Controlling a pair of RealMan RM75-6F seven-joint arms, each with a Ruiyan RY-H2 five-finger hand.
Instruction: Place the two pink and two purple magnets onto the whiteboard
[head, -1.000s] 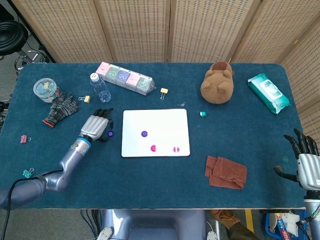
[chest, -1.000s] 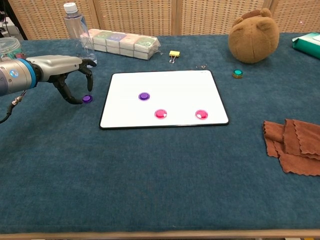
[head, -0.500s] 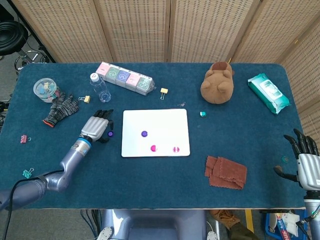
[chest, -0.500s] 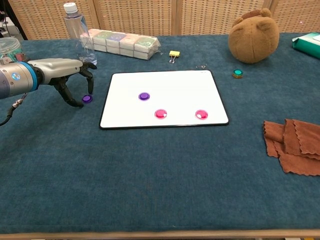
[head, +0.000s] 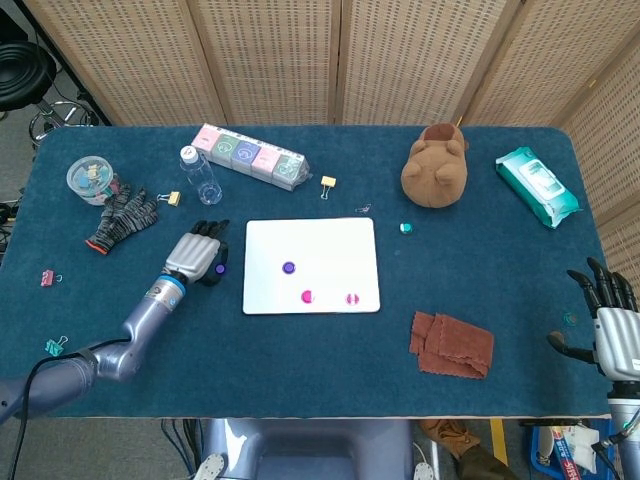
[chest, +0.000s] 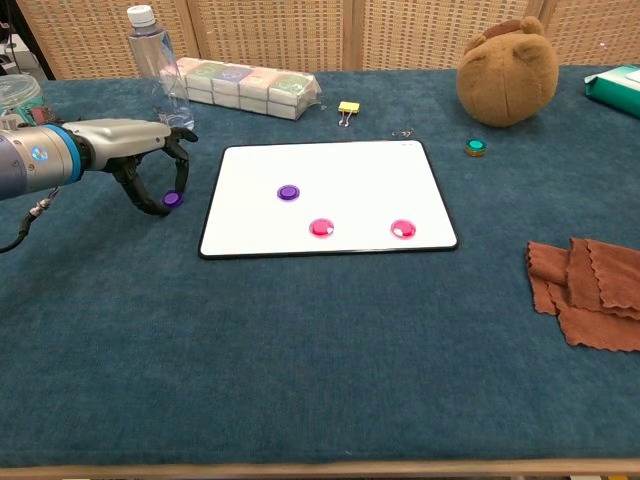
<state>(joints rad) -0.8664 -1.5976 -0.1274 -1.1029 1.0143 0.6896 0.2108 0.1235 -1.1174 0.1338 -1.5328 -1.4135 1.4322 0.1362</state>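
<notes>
Left hand (chest: 140, 160) now pinches the last purple magnet (chest: 172, 199), where a second ago its fingers only touched the magnet on the cloth

On the table (head: 300, 370), the whiteboard (head: 311, 265) carries one purple magnet (head: 289, 268) and two pink ones (head: 307, 296) (head: 351, 298), none shifted between frames, so three of four are placed; compared with the earlier frame, the left hand sits a little closer to the board's left edge, its fingers curled down around the fourth magnet, which looks held between the fingertips and just off the cloth, though the lift is too slight to be sure; the right hand (head: 610, 325) hangs at the table's near right corner, fingers spread, holding nothing, unmoved; next, I judge, the magnet must be carried over the board's rim and set down on bare white
</notes>
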